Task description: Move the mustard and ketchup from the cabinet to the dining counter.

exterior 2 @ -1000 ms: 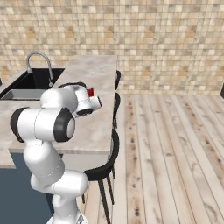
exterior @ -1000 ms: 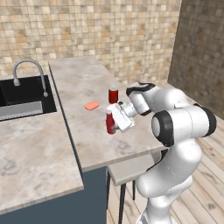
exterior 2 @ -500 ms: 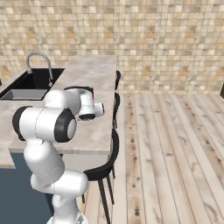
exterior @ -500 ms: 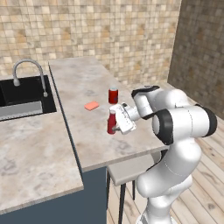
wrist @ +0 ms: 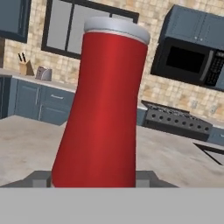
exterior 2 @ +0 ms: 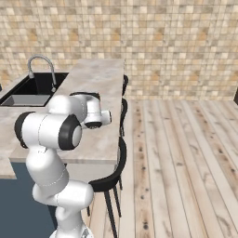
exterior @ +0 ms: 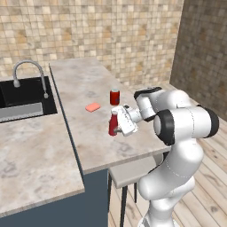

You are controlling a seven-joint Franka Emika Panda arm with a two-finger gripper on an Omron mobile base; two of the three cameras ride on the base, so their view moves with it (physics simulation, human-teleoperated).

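The ketchup [exterior: 113, 123], a slim red bottle with a pale cap, stands slightly tilted at the dining counter [exterior: 82, 86] about midway between its left and right edges. My gripper [exterior: 119, 126] is shut on it from the right side. In the hand view the ketchup [wrist: 104, 113] is very close, between the fingertips [wrist: 40, 178] at its base. Whether its bottom touches the slab I cannot tell. Dark blue-grey upper cabinet doors [wrist: 199, 25] show far off across the kitchen. The mustard is out of view.
A short red can [exterior: 115, 96] and a pink sponge [exterior: 93, 107] lie on the counter just beyond the ketchup. The black sink [exterior: 20, 95] with its faucet [exterior: 30, 71] is to the left. Stools [exterior 2: 122, 151] line the counter's right side, with wooden floor beyond.
The hand with the ketchup has sunk a little and shifted slightly right. In the right base view the red can is now hidden behind the arm.
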